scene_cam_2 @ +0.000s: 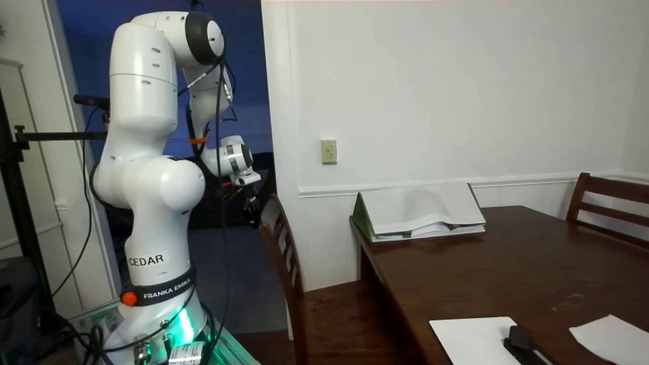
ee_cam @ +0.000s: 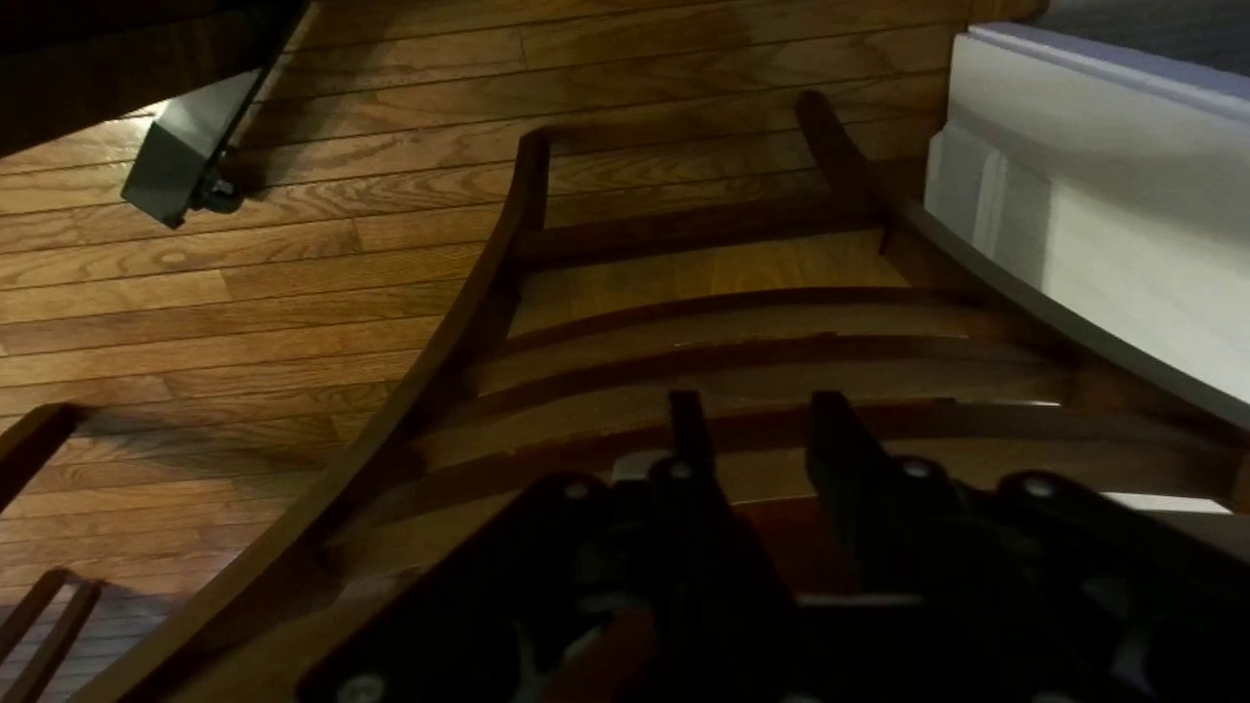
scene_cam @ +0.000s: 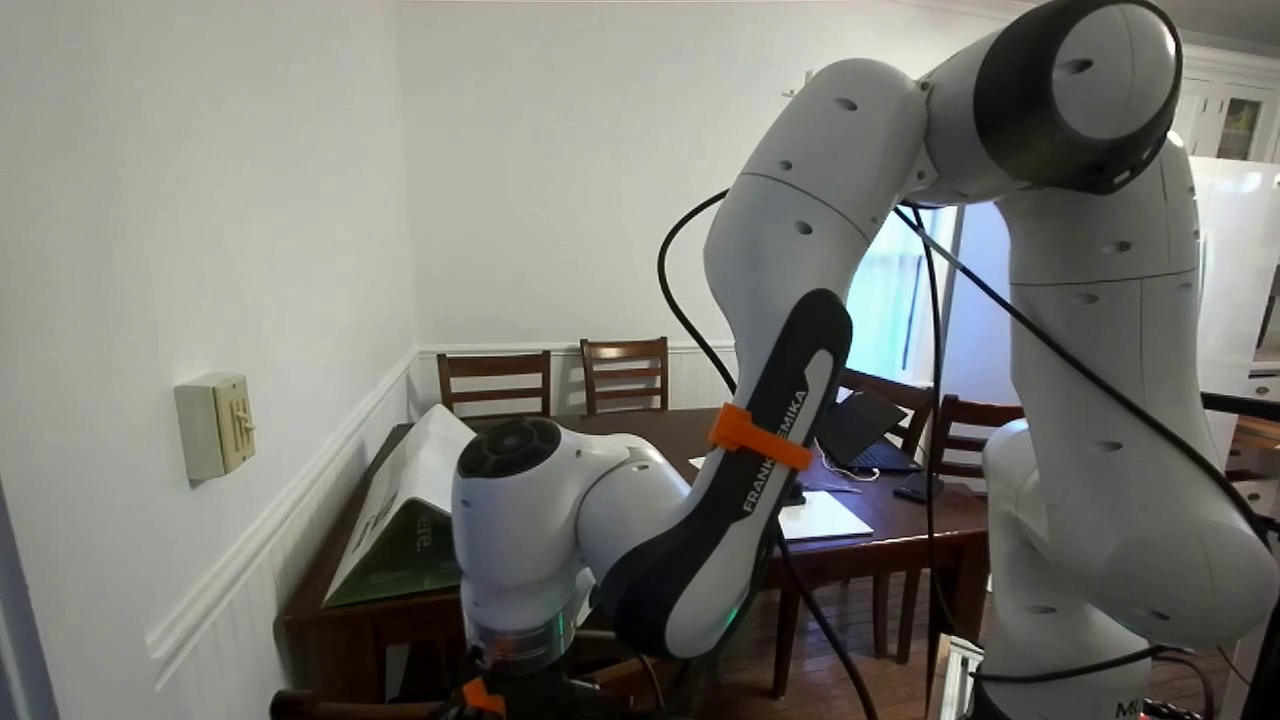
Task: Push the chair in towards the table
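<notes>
The dark brown wooden chair (scene_cam_2: 285, 248) stands at the near end of the table (scene_cam_2: 507, 274), its slatted back away from the table and its seat (scene_cam_2: 345, 314) partly under the edge. In the wrist view the chair back's slats (ee_cam: 625, 376) spread out below the gripper. My gripper (ee_cam: 757, 400) is open, its two dark fingers apart over the chair back, with a reddish-brown strip showing between them. In an exterior view the gripper (scene_cam_2: 251, 205) is by the top of the chair back, on the side away from the table. Whether it touches the chair I cannot tell.
A propped-up white and green board (scene_cam_2: 426, 210) stands on the table corner by the wall. More chairs (scene_cam: 495, 380) stand round the table. A laptop (scene_cam: 870, 440) and papers (scene_cam_2: 476, 337) lie on it. A white panel (ee_cam: 1094, 176) is close beside the chair.
</notes>
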Tool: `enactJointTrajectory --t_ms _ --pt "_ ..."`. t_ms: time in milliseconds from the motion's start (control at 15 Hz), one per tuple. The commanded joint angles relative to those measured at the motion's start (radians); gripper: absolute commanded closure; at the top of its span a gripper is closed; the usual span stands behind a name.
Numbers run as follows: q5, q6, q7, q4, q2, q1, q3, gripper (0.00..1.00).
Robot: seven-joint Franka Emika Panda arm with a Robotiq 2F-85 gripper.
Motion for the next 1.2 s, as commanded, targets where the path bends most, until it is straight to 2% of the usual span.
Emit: enactJointTrajectory --t_ms 0,133,267,467,1133 --pt "-0.099 0.046 0.070 -0.001 0.024 0.040 -0.054 0.93" --pt "-0.140 0.038 0.096 0.004 0.033 0.051 -0.073 0.98" --pt "-0.185 0.024 0.126 0.008 0.038 0.056 -0.089 0.98" --pt "-0.245 0.013 0.172 0.008 0.042 0.056 -0.107 0.93" --pt "-0.483 0.020 0.428 -0.006 0.024 0.028 -0.159 0.94"
